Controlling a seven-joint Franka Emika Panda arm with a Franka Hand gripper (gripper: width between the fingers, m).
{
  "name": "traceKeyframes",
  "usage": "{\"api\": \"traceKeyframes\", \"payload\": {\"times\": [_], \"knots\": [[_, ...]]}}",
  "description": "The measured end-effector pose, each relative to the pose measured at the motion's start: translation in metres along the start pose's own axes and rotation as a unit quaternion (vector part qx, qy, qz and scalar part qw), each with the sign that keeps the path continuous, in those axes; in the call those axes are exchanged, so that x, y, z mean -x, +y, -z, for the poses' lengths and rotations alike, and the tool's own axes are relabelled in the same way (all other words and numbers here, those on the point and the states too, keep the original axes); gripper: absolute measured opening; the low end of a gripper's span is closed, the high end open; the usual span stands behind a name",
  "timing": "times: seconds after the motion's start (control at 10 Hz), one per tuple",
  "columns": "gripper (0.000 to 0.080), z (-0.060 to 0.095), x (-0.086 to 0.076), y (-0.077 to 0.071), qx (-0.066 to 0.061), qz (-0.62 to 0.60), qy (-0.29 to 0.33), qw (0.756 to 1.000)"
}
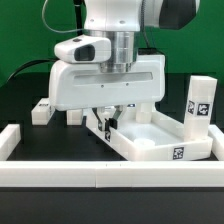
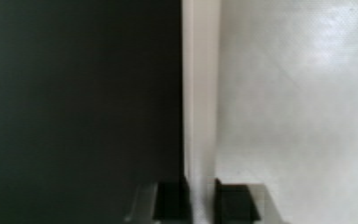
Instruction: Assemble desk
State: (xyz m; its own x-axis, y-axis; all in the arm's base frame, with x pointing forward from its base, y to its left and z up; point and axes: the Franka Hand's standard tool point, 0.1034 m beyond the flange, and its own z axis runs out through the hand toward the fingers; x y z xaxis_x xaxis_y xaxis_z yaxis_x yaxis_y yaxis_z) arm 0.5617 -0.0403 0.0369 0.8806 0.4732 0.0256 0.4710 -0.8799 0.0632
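Gripper [image 1: 105,122] straddles the raised rim [image 2: 197,100] of the desk panel [image 1: 150,143], one finger on either side. It seems pinched on that thin wall, probably to drag the panel. From the gripper, the panel spreads toward four o'clock, and a leg post [image 1: 199,102] stands upright at three o'clock.

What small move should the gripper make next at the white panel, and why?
Probably drag the desk panel by the rim, as the gripper is already closed on it. In the wrist view its fingers stand one on each side of that thin upright rim, very near it. Most likely they press it.
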Motion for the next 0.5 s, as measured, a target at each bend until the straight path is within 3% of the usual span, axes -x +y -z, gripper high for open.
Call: {"api": "traceKeyframes", "payload": {"times": [0.2, 0.4, 0.5], "knots": [[0.0057, 0.006, -0.021, 0.005, 0.008, 0.095, 0.010, 0.995], [0.0057, 0.008, -0.035, 0.005, 0.042, 0.191, 0.009, 0.981], [0.0057, 0.007, -0.033, 0.007, 0.044, 0.218, 0.006, 0.975]]}}
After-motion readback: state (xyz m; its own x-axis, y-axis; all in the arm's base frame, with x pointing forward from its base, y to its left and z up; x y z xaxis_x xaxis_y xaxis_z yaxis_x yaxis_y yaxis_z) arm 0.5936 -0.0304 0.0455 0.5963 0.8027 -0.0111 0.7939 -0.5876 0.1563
